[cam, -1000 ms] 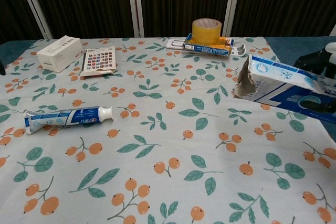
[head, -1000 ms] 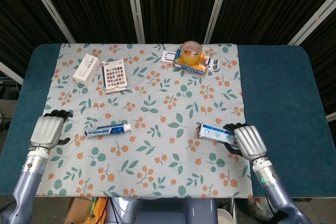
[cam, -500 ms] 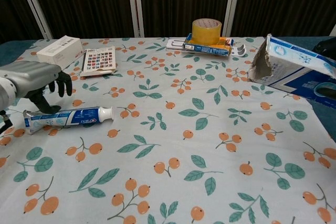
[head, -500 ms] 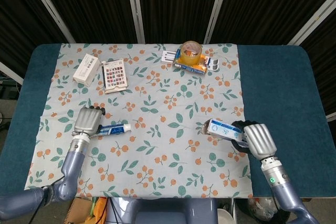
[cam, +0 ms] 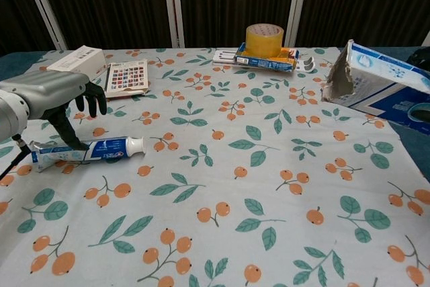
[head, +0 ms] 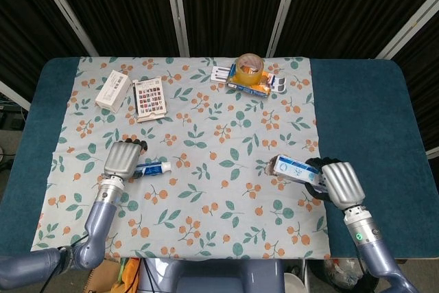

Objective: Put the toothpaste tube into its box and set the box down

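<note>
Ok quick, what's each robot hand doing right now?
Left robot hand: open, fingers over the blue-and-white toothpaste tube.
Right robot hand: holding the torn blue-and-white cardboard box.

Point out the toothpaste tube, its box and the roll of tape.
toothpaste tube [cam: 101, 148]: chest view, on the blue printed body, right of the fingers.
box [cam: 386, 72]: chest view, on the upper printed face, behind the torn open end.
roll of tape [cam: 264, 39]: chest view, on the yellow outer side.

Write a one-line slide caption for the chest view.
Left hand reaches down onto the toothpaste tube on the floral cloth while the opened box is held raised at right.
</note>
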### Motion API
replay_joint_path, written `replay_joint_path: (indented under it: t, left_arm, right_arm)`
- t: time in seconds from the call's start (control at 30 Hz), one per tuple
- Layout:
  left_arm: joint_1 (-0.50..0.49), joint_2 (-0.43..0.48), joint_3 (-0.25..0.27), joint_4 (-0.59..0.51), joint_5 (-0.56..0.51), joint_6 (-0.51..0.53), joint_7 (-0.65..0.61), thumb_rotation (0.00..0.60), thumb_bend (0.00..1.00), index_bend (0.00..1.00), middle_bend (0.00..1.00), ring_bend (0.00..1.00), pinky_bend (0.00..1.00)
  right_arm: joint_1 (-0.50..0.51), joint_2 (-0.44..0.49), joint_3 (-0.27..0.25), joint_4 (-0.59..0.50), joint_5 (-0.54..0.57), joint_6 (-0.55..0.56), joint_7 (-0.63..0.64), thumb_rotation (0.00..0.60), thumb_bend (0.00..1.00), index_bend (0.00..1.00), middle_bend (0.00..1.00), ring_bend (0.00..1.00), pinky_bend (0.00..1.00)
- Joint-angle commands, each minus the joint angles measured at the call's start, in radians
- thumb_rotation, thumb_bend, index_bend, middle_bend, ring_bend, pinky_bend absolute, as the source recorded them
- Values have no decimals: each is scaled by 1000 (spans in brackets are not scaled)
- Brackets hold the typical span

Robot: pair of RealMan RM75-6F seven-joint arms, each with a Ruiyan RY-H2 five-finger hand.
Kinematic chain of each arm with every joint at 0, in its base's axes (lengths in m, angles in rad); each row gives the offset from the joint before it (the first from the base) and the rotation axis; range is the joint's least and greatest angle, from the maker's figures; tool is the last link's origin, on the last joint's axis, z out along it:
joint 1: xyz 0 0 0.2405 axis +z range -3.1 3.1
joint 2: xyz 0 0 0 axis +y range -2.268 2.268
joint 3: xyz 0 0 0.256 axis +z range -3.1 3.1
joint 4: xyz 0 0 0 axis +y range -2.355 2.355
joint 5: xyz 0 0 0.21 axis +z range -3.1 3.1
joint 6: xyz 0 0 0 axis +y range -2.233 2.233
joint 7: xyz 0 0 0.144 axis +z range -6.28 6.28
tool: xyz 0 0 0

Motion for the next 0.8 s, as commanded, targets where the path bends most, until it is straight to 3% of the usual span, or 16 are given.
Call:
replay_joint_path:
  t: [0.03,0.33,0.8]
  left_arm:
    - [5,30,10,-47,12,22,4,600,111,341,356,323,452]
    - [19,37,57,-74,-15,43,25,600,105,343,359,323,452]
    - [-5,-28,71,45,-64,13,20,600,106,367,387,342,469]
  right_arm:
    - [0,-2,1,2,2,0,-1,600,343,527,614,470,517]
    - [0,-3,7,3,10,-2,0,600,342,527,614,470,517]
    - [-2,6,22,2,24,3,14,600,342,527,614,470,517]
